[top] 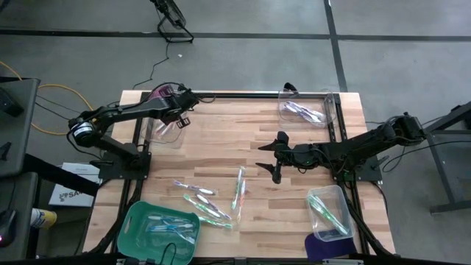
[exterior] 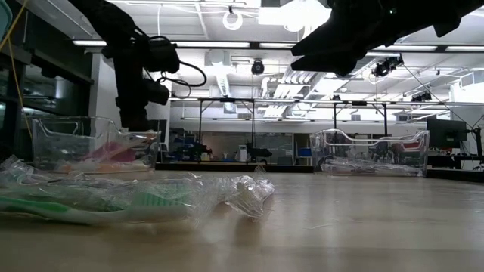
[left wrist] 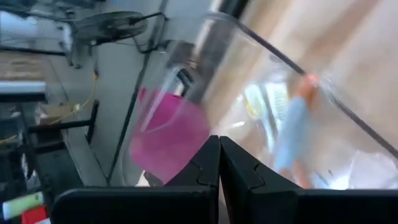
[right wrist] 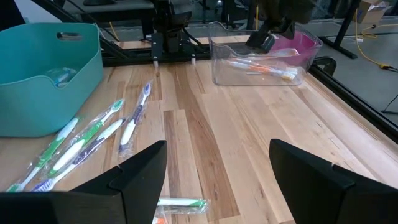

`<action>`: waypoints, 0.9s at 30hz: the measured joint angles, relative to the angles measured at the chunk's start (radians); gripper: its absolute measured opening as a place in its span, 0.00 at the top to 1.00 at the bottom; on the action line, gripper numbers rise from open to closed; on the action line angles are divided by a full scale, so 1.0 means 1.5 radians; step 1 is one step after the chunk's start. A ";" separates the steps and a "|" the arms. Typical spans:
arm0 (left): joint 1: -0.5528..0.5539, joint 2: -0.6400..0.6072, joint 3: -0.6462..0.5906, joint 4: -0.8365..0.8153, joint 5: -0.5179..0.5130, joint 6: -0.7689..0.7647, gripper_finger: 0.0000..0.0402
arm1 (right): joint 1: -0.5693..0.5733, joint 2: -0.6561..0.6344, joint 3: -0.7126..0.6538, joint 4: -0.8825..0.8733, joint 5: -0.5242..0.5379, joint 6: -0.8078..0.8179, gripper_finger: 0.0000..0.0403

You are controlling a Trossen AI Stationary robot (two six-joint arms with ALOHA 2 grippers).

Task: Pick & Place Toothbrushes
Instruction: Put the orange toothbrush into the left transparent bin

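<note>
Toothbrushes point(top: 210, 199), thin, light, film-wrapped and likely slippery, are lying loose mid-table below the partly open, empty right gripper point(top: 278, 156), inviting a mid-handle pinch, while the left gripper point(top: 181, 116) is hanging shut over the clear tub point(top: 163, 131).

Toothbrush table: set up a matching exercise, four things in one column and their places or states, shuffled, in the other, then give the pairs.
Things
1. left gripper
2. right gripper
3. teal bin
4. loose toothbrushes

Places or states
A. near left corner of the table, toothbrushes inside
B. fingers shut, over the clear bin at the far left
C. lying wrapped on the bare wood, near the middle of the front
D. fingers open, holding nothing, above the table's middle

Pairs: 1-B, 2-D, 3-A, 4-C
</note>
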 joint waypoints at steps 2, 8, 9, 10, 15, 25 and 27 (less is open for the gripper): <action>0.001 0.000 0.001 -0.010 0.048 0.017 0.99 | 0.000 0.000 0.000 0.000 0.000 0.000 0.32; 0.024 -0.020 0.027 -0.043 0.161 0.038 0.99 | 0.000 0.000 0.000 0.000 0.000 0.002 0.32; 0.030 -0.021 0.027 -0.047 0.163 0.039 0.99 | 0.000 0.000 0.000 -0.001 0.000 0.003 0.32; 0.039 -0.022 0.030 -0.056 0.173 0.042 0.99 | 0.000 0.000 0.000 -0.001 0.000 0.003 0.32; 0.108 -0.025 0.034 -0.087 0.316 0.090 0.99 | -0.001 0.000 0.000 -0.003 0.000 0.003 0.32; 0.226 -0.025 0.034 -0.159 0.441 0.153 0.99 | -0.001 0.000 0.000 -0.003 -0.001 0.012 0.32; 0.235 -0.025 0.034 -0.159 0.429 0.163 0.99 | -0.001 0.000 0.000 -0.003 -0.001 0.012 0.32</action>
